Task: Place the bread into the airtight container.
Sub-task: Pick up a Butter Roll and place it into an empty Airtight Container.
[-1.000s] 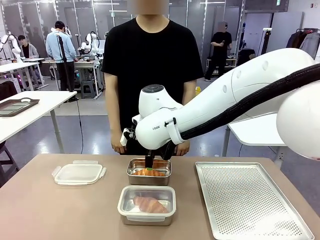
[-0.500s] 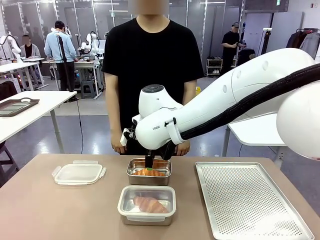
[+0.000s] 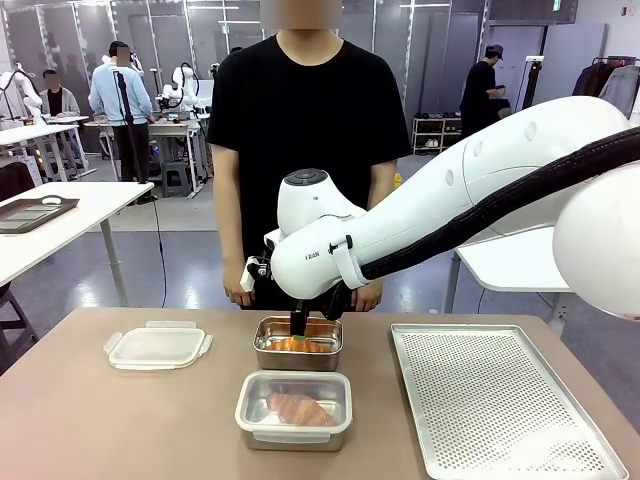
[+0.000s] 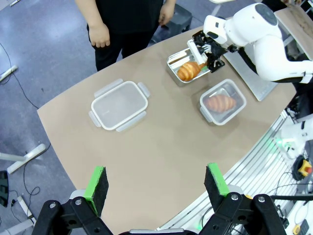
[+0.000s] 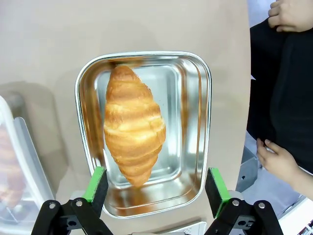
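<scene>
My right gripper point(image 5: 156, 183) hangs above the steel tin point(image 5: 195, 147), fingers spread wide with nothing between them, exactly as it stood a second ago; the arm has not shifted in the front view. In my right wrist view the croissant point(image 5: 133, 131) lies lengthwise in the middle of the frame, inside the tin, its lower tip just above the gap between my green pads point(image 5: 97, 183). In the front view the same tin point(image 3: 297, 344) sits at centre, below my right gripper point(image 3: 298, 322), with a strip of the croissant point(image 3: 300, 345) showing over its rim.

Nearer the bottom of that frame sits the airtight container point(image 3: 293, 408), its lid on, a second croissant point(image 3: 298, 408) visible through it. A spare plastic lid point(image 3: 158, 345) lies at lower left, and the perforated tray point(image 3: 500, 400) fills the lower right. The person point(image 3: 305, 130) stands behind the table at upper centre, hands hanging by the far edge, unmoved.

My left gripper point(image 4: 155, 182) is held high over the table, jaws wide and empty, at the bottom of the left wrist view.

The one change from the earlier frames is a bystander in the upper right background, who has walked a little to the right
</scene>
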`<state>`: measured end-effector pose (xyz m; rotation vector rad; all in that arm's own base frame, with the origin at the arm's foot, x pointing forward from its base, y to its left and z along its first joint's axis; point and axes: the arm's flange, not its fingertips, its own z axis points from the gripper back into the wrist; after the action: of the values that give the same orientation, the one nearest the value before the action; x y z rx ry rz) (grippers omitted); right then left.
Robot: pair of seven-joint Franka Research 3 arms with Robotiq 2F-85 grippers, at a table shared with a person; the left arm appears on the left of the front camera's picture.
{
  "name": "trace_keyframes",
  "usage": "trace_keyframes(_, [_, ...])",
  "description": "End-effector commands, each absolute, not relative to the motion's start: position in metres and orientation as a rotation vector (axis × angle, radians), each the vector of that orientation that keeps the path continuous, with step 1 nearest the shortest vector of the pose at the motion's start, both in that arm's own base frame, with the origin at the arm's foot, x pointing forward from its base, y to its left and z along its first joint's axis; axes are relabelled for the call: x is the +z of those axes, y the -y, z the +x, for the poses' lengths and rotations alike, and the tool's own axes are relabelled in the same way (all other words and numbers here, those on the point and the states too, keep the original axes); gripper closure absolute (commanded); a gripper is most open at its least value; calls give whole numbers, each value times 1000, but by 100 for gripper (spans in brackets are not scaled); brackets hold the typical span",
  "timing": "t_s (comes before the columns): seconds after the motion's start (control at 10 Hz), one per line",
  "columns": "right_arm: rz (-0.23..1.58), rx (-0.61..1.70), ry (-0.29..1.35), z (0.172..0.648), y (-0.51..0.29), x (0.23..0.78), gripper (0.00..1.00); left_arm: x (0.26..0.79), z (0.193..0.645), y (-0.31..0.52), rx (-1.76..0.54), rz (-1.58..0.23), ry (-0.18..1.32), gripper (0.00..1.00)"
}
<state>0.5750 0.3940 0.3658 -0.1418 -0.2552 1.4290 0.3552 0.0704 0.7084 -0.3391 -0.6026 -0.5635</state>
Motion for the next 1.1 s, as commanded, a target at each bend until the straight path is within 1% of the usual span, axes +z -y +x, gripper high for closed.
trace_keyframes(0.0, [-156, 1403, 295, 574, -386, 389, 0, 709, 354, -70, -574, -344, 603, 0])
trace_keyframes(0.2, [-135, 1288, 403, 561, -348, 452, 0, 709, 354, -70, -574, -344, 603, 0])
trace_keyframes(0.3, [-164, 1242, 428, 554, -325, 477, 0, 709, 354, -70, -574, -344, 603, 0])
trace_keyframes(0.6, [-158, 1096, 536, 532, -257, 546, 0, 709, 354, -70, -574, -344, 603, 0])
trace_keyframes(0.8, [-150, 973, 572, 510, -213, 580, 0, 709, 354, -70, -574, -344, 603, 0])
trace_keyframes(0.9, [-164, 889, 552, 494, -190, 599, 0, 709, 354, -70, -574, -344, 603, 0])
trace_keyframes(1.0, [-133, 785, 549, 475, -163, 623, 0, 709, 354, -70, -574, -344, 603, 0])
